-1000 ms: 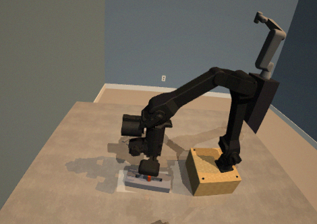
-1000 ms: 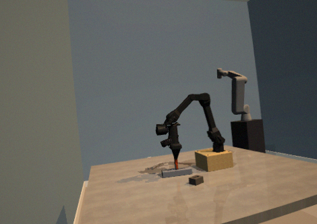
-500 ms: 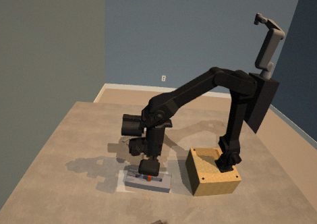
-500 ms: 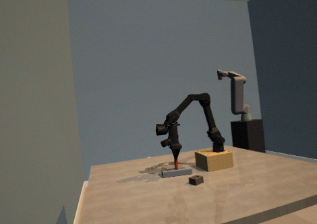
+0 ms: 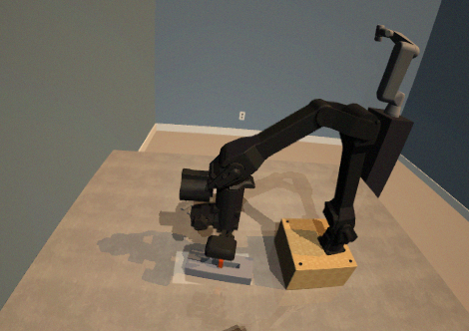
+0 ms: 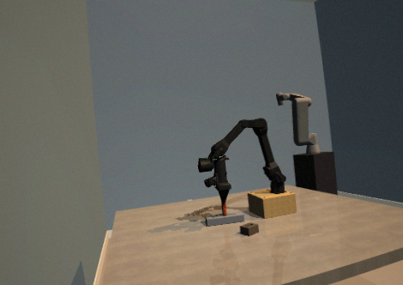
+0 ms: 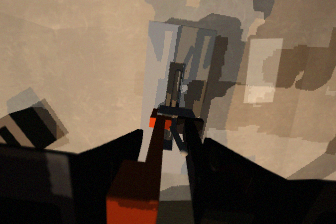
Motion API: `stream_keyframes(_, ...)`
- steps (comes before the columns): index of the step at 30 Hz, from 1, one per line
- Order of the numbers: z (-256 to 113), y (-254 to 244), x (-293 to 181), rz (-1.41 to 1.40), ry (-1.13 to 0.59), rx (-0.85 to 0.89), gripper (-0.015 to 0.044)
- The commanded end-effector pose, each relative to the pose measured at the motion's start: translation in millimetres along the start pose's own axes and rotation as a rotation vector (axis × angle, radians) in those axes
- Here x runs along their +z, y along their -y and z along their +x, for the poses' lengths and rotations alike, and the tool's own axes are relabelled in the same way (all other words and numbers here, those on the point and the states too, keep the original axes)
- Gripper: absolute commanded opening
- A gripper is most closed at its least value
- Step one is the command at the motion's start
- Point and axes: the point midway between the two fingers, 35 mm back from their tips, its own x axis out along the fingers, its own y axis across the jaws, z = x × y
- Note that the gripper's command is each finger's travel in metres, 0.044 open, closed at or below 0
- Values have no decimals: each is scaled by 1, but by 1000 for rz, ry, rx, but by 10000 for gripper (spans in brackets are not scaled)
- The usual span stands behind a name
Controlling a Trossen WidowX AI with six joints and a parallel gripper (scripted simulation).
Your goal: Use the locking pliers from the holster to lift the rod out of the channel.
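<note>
Two stages look done: the pliers are out of the holster, and they stand over the channel block, jaws down at its slot. Above the block, the gripper is about half open, closed around the pliers' handles; the rod seems to lie within the block's slot. Locking the handles probably remains, then lifting the rod clear of the block and holding it.
</note>
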Motion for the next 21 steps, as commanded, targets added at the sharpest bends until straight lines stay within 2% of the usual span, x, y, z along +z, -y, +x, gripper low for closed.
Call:
stream_keyframes(1, 0, 0, 0, -4, 2, 0, 102)
stream_keyframes(21, -16, 4, 1, -3, 1, 11, 102)
